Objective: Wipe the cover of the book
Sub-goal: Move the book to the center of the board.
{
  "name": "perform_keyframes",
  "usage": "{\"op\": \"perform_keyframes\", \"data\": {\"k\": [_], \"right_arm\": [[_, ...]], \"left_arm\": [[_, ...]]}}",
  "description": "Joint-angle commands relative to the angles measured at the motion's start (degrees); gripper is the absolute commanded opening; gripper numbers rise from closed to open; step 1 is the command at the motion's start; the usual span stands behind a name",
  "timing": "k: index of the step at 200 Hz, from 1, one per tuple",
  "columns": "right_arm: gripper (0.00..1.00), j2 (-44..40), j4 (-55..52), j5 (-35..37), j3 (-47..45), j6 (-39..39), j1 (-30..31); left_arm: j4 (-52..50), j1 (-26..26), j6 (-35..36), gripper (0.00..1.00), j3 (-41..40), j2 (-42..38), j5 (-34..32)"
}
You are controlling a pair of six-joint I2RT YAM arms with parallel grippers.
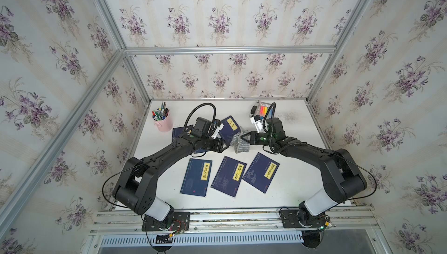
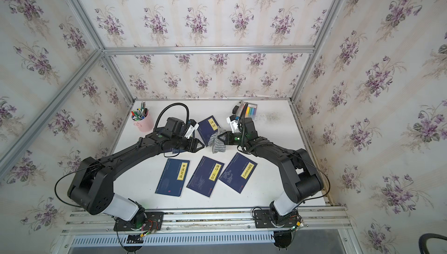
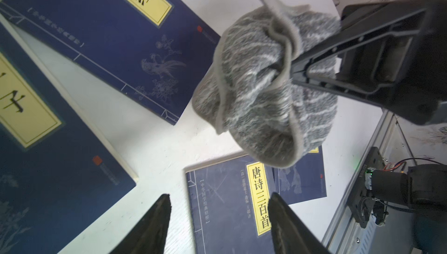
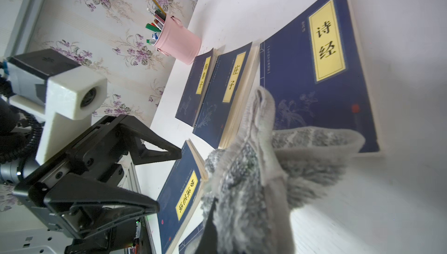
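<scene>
Two grippers face each other over the middle of the table (image 1: 297, 168), tips close together but not touching.

Right gripper (image 1: 243, 137): jaws pinched tight on a bunched grey cloth (image 1: 239, 142). The cloth hangs from its tips in a loose lump, and one corner sticks up past the pinch point in the left wrist view (image 3: 261, 95).

Left gripper (image 3: 217, 197): jaws spread fairly wide with nothing between the fingers (image 3: 159, 219). It sits just across the cloth from the right gripper, clear of the fabric.

Book (image 1: 231, 127): dark blue cover with a yellow title label, lying flat and cover up, just past the right gripper's tips on the far side. One corner of it lies under the hanging cloth. Whether the cloth touches the cover I cannot tell.

Other items:
- A row of three books (image 1: 228, 176) of the same kind lies flat on the near side of both grippers, toward the arm bases.
- Two more books (image 4: 223, 95) lie side by side under the left arm, behind the left gripper.
- A pink cup of pens (image 1: 164, 122) stands well beyond the left gripper, at the far corner.
- A pack of markers (image 1: 262, 109) lies behind the right gripper, at the far edge.
</scene>
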Motion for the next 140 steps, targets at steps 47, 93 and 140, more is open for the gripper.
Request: {"op": "perform_keyframes", "data": {"k": [47,93,140], "right_arm": [[0.00,-7.18,-8.39,8.11,-3.22,-5.58,-0.71],[0.00,-9.71,-11.75,11.60,-5.96,-6.74,-1.97],[0.00,-14.74,-18.23,22.75,-6.85,-6.97,-3.14]], "left_arm": [[-3.05,-12.74,-3.84,0.64,-9.02,-5.31,-15.75],[-7.54,-21.56,-6.84,0.61,-12.99,-10.88,-19.58],[-2.93,-26.50,-6.03,0.59,-11.33,-7.74,-15.37]]}}
